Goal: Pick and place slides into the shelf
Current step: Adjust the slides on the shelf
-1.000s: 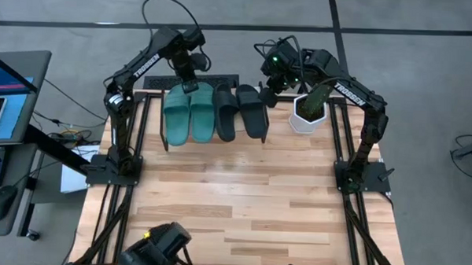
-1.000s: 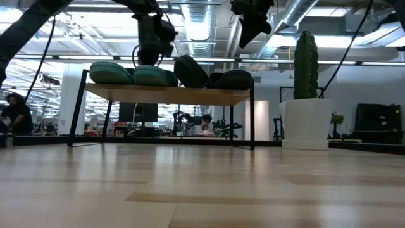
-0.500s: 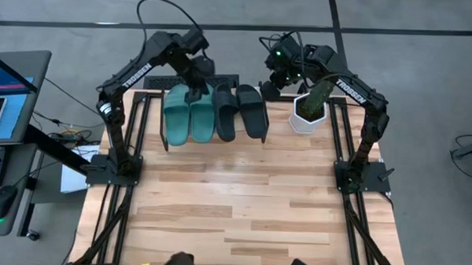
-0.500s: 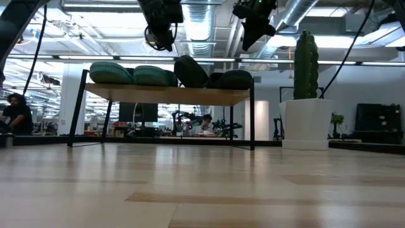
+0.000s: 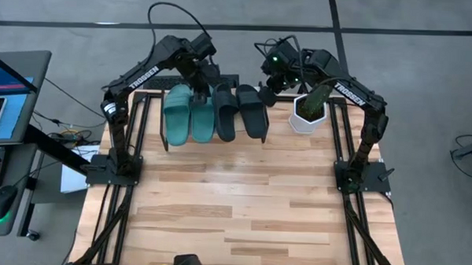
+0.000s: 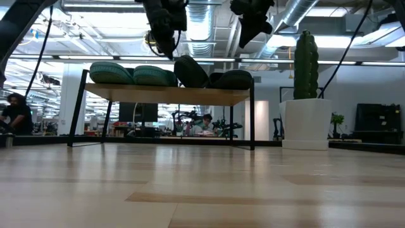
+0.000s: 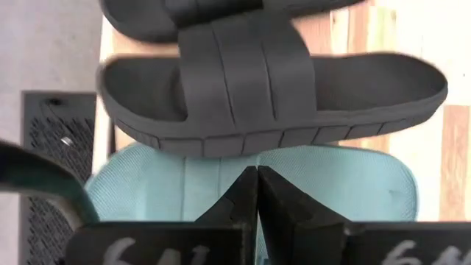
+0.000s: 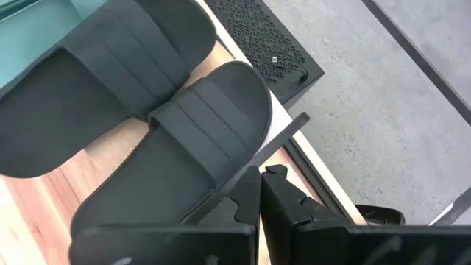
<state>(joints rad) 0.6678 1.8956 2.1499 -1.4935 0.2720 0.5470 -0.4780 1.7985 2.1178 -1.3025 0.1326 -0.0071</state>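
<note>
The near half of the counter (image 5: 241, 211) is just bare wood, with all the action at the far edge. That's where the shelf (image 6: 168, 94) sits, and all four slides are already up on its top board, side by side with toes toward the back. The teal pair (image 5: 188, 113) is on the left and the black pair (image 5: 241, 111) on the right. In the low view one black slide (image 6: 191, 71) looks tipped up against its neighbour rather than lying flat, probably because the four are packed tight to fit the board.

Just right of the shelf is a white pot with a cactus (image 5: 309, 107), which likely explains why the right arm stays high.

Both grippers hover above the back of the shelf. The left gripper (image 5: 202, 90) hangs over the seam between teal and black, its fingers pressed fully together with nothing in them. The right gripper (image 5: 271, 80) is off the far right corner by the outer black slide, fingers also fully together and empty.

Looks to me like the placing is basically finished.
</note>
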